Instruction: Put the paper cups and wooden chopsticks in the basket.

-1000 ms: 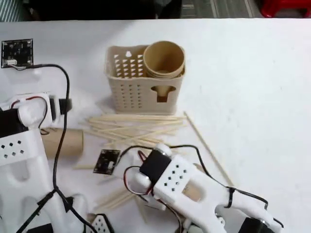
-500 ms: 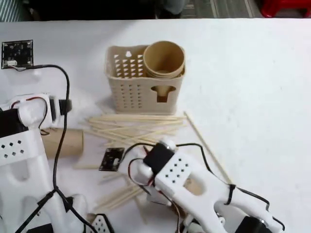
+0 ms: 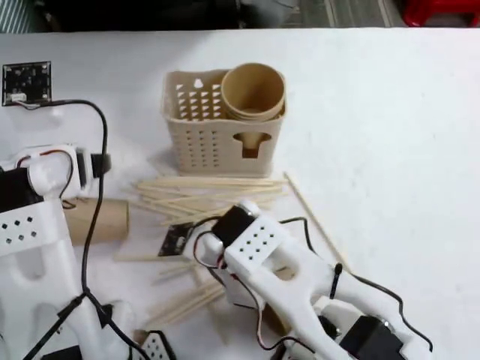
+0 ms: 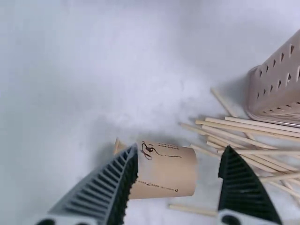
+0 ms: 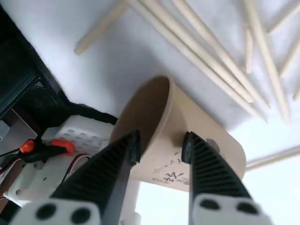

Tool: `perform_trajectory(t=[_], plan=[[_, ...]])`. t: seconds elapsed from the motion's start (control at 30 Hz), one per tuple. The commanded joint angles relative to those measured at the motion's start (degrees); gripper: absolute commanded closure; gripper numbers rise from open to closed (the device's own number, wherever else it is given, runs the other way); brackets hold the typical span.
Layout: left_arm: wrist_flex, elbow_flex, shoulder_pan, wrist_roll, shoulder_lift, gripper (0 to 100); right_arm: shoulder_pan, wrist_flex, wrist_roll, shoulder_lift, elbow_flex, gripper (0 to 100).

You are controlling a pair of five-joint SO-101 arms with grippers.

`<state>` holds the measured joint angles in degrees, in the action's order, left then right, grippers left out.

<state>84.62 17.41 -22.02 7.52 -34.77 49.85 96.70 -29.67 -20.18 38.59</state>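
The basket point(image 3: 217, 142) sits upper centre in the high view with stacked cups point(image 3: 253, 90) already inside, so that part looks done. None of the chopsticks point(image 3: 202, 191) are in yet; they lie scattered on the table point(image 3: 390, 112) just below it. Two cups remain out. The right claw point(image 5: 161, 138), lower centre, is open over one cup point(image 5: 206, 154), not yet gripping it. The left claw point(image 4: 182, 152) gapes wide, empty, above the other cup point(image 4: 164, 171), which lies on its side at middle left.
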Motion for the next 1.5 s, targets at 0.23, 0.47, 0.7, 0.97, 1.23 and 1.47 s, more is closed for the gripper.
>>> perform_trajectory(t=[0.23, 0.47, 0.7, 0.97, 1.23, 1.47], plan=[[-0.9, -0.3, -0.3, 0.3, -1.6, 72, -7.9, 0.5, -1.8, 0.3, -9.4, 98.1], [-1.0, -0.3, -0.3, 0.4, -1.6, 72, -20.4, 1.5, -13.1, 0.3, -19.3, 98.1], [-1.1, -0.3, 0.0, 0.3, -1.4, 72, -26.9, 1.6, -14.1, -5.0, -22.9, 98.1], [-2.6, -0.3, 0.0, 0.0, -1.2, 72, -21.2, 1.7, -12.4, -13.0, -16.4, 88.0], [-4.3, 2.9, 0.6, -0.1, -1.5, 72, -6.5, 1.7, 0.1, -13.1, -9.9, 84.0], [-8.1, 7.5, 0.6, -0.1, -1.5, 72, 0.8, -1.2, 5.7, -13.1, -3.3, 83.9]])
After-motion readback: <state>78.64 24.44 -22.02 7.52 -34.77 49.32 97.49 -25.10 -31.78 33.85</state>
